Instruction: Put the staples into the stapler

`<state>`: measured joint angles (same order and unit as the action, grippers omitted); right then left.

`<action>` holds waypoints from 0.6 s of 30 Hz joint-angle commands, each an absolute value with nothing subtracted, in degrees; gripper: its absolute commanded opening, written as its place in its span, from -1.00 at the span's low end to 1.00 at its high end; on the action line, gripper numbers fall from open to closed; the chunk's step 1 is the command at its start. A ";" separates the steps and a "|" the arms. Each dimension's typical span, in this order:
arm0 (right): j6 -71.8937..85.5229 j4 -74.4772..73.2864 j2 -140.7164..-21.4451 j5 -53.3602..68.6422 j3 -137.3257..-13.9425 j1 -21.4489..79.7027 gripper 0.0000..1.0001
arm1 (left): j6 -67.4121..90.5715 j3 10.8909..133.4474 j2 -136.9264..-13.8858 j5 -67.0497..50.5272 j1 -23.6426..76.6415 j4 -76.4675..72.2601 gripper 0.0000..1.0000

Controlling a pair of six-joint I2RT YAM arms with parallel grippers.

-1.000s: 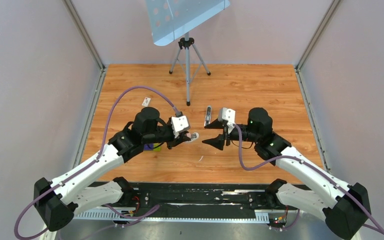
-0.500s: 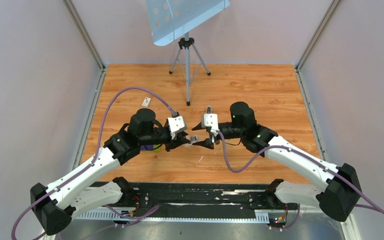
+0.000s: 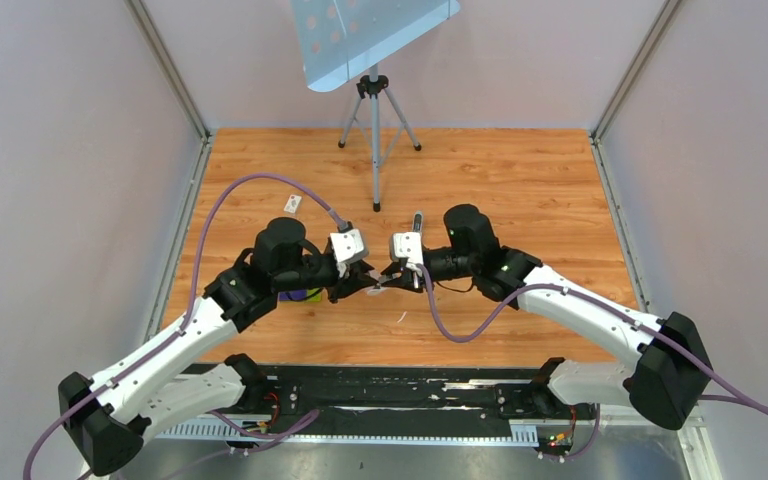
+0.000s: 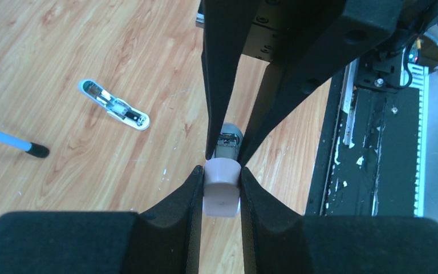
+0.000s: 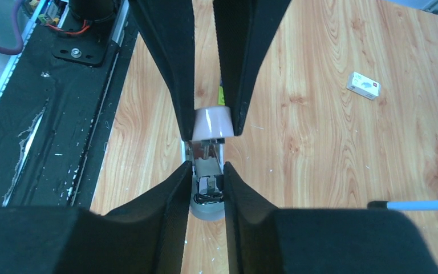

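The stapler [image 4: 222, 191] is a small pale pink piece with a grey metal end, held in the air between both arms. My left gripper [image 4: 222, 171] is shut on its pink end. My right gripper [image 5: 208, 168] is shut on the grey metal end [image 5: 208, 191], fingers against both sides. Seen from above, the stapler [image 3: 380, 284] spans the left gripper [image 3: 363, 286] and the right gripper [image 3: 394, 277] over the wooden floor. No staples show clearly.
A white elongated piece with open metal insides [image 4: 114, 105] lies on the wood behind the grippers. A small white labelled box [image 5: 363, 85] lies far left. A purple-and-green block [image 3: 305, 295] sits under my left arm. A tripod stand [image 3: 374, 120] rises at the back.
My right arm has swung left to meet the left gripper, and its jaws have narrowed onto the stapler's grey end. The left gripper has kept its hold, shifting slightly left.
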<state>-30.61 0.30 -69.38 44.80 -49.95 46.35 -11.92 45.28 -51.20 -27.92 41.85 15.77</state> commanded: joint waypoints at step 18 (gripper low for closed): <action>-10.69 17.51 -62.46 42.26 -37.16 40.32 -0.89 | 3.43 36.89 -38.69 -26.52 30.85 -3.13 -1.00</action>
